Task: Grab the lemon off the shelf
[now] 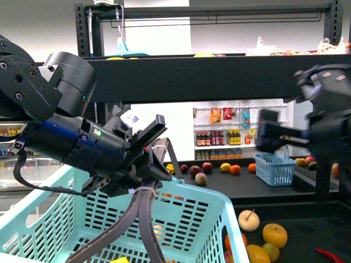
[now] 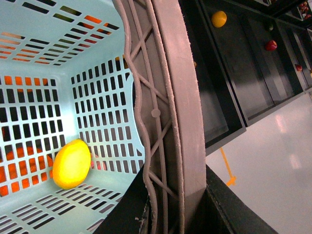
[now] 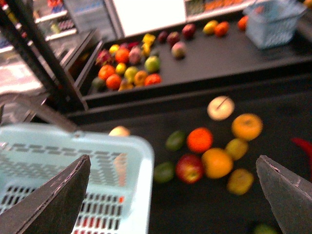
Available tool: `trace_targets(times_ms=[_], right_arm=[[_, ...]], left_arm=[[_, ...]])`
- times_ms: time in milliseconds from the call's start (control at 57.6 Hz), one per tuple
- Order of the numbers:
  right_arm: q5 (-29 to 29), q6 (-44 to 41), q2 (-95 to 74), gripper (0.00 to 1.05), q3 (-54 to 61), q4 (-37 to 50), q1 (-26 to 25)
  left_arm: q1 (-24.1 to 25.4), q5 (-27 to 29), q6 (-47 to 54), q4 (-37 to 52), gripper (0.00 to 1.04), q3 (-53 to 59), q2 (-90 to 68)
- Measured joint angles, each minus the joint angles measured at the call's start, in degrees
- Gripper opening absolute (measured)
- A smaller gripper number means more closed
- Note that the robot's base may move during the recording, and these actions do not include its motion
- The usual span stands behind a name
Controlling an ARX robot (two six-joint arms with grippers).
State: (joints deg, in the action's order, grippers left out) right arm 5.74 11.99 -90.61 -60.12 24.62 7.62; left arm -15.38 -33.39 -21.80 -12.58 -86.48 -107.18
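Observation:
A bright yellow oval lemon (image 2: 71,163) lies on the floor of the pale turquoise basket (image 2: 97,97), against its slotted wall. My left gripper (image 1: 151,164) is shut on the basket's brown handle (image 1: 143,219), which runs up between the jaws in the left wrist view, handle (image 2: 170,122). The basket (image 1: 216,211) hangs in front of the black shelf (image 1: 219,76). My right gripper (image 3: 173,161) is open with nothing between its fingers, above the basket's corner (image 3: 134,146) and the fruit on the lower deck. In the front view it is a blur at the right (image 1: 285,137).
Oranges (image 3: 217,162), a red apple (image 3: 189,168), green fruits and a pale round fruit (image 3: 220,107) lie on the lower deck. The middle deck carries more fruit (image 3: 131,66) and a small blue basket (image 1: 275,168). A red chilli (image 1: 329,255) lies at the right. White wall shelves of bottles stand behind.

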Motion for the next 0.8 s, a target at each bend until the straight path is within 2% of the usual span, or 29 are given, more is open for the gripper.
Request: trace_targets(times_ms=[191, 313, 452, 556, 660, 799], right_arm=[[4.1, -3.8, 21.0, 1.02, 18.1, 2.3, -4.5], [8.0, -5.7, 34.1, 1.02, 29.0, 0.3, -3.7], [14.7, -7.9, 47.6, 1.02, 38.6, -1.1, -0.4], [5.1, -10.2, 57.8, 0.87, 44.1, -8.5, 0.9], [3.5, -11.0, 65.8, 0.7, 50.1, -11.2, 1.9], [1.5, -11.5, 73.4, 0.46, 55.2, -12.7, 0.1]], left_arm=[[0.0, 0.0, 0.0, 0.0, 0.2, 0.0, 0.0], [0.0, -0.2, 0.0, 0.0, 0.2, 0.0, 0.0], [0.0, -0.2, -0.1, 0.0, 0.2, 0.0, 0.0], [0.0, -0.1, 0.0, 0.0, 0.19, 0.0, 0.0], [0.0, 0.0, -0.1, 0.0, 0.19, 0.0, 0.0], [0.0, 0.0, -0.1, 0.0, 0.19, 0.0, 0.0]])
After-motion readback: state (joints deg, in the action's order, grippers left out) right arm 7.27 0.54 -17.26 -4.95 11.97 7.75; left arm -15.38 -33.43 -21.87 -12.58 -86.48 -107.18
